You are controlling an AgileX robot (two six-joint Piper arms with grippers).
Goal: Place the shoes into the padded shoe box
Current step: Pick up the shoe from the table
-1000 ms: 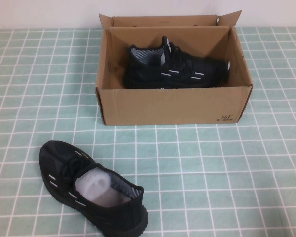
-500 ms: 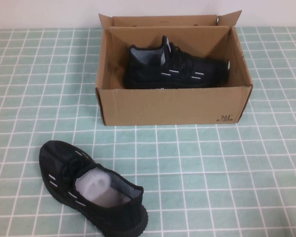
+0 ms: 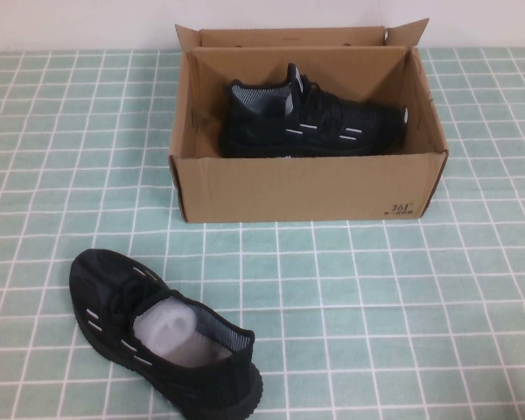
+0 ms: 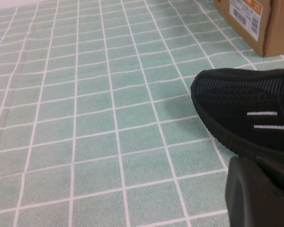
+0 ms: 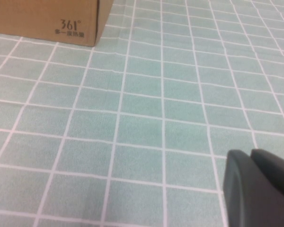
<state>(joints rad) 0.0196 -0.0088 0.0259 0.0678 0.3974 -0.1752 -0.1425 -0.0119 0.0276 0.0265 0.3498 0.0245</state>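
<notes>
Shoes: one (image 3: 311,122) in box (image 3: 306,188), one (image 3: 162,337) near-left on surface (image 3: 402,297); our left tool (image 4: 260,196) and right tool (image 5: 258,189) closed, empty.

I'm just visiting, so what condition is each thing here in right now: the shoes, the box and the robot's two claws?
Shoe in the box: inside, upright.
Shoe on the table: outside the box, upright, white paper stuffed inside.
Cardboard box: open, flaps standing up.
Left gripper: shut, empty, beside the loose shoe's toe.
Right gripper: shut, empty, over bare tablecloth.
</notes>
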